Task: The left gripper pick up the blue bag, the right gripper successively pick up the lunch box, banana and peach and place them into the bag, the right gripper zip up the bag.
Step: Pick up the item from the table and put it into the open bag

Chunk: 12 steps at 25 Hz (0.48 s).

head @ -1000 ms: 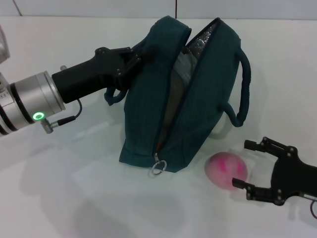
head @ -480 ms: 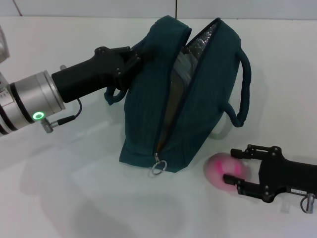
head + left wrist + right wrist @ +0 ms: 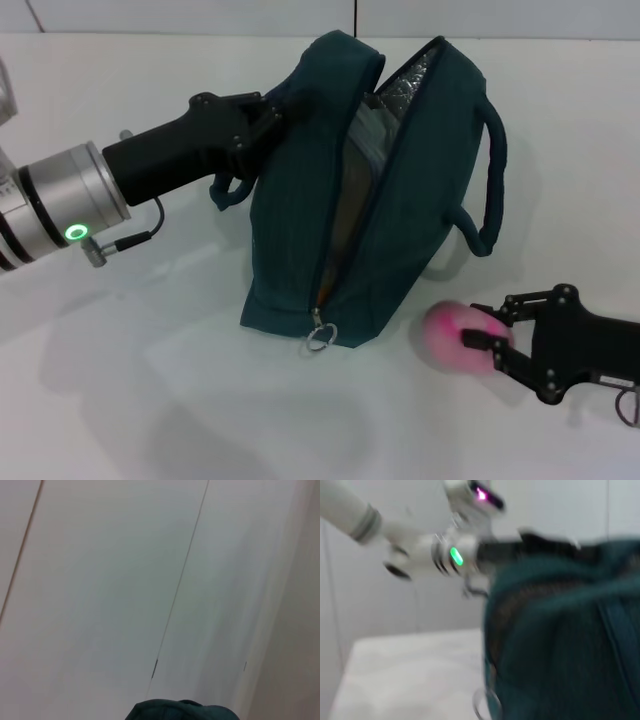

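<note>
The blue bag (image 3: 300, 230) stands unzipped on the white table, its foil lining (image 3: 410, 75) showing. My left gripper (image 3: 262, 112) is shut on the bag's upper left edge by a loop handle. Inside the opening I see a pale surface of the lunch box (image 3: 372, 135) and a dim tan shape below it, perhaps the banana (image 3: 347, 215). The pink peach (image 3: 447, 335) lies on the table right of the bag's front corner. My right gripper (image 3: 488, 322) has its fingers against both sides of the peach. The bag also shows blurred in the right wrist view (image 3: 560, 645).
The zipper's metal ring pull (image 3: 319, 339) hangs at the bag's front corner. The right loop handle (image 3: 492, 180) sticks out toward my right arm. The left arm's green light (image 3: 456, 556) shows in the right wrist view. The left wrist view shows a wall and a bit of bag (image 3: 180, 711).
My right gripper has swung in from the right and turned, and its fingers now clasp the peach. The peach shifted slightly. The left gripper and bag have not moved.
</note>
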{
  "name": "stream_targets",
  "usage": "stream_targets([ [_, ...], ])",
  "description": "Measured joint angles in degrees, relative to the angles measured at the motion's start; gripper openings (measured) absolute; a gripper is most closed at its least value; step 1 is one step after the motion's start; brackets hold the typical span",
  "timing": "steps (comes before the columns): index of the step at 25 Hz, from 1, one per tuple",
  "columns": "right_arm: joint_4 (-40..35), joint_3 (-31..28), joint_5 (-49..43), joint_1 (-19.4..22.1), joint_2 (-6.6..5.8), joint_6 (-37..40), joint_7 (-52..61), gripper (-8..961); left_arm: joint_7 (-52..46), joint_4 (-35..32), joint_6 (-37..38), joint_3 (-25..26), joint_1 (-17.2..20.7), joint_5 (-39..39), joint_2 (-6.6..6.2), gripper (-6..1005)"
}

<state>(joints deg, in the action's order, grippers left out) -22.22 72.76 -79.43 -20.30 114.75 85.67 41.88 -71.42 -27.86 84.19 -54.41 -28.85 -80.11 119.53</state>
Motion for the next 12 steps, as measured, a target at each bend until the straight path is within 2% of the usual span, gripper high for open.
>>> stream_targets([
  [4,-0.9,-0.7,0.0,-0.5,-0.10,8.3,-0.9,217,0.0,0.0,0.0,0.1,-0.3,0.1,0.00,37],
  [7,-2.9,-3.5,1.0,-0.8,0.27,15.0,-1.5,186,0.0,0.0,0.0,0.1,-0.3,0.4,0.00,37],
  [12,-3.2,-5.1,9.9,-2.5,0.49,16.8,-2.3,137,1.0,0.0,0.0,-0.1,-0.3,1.4,0.00,37],
])
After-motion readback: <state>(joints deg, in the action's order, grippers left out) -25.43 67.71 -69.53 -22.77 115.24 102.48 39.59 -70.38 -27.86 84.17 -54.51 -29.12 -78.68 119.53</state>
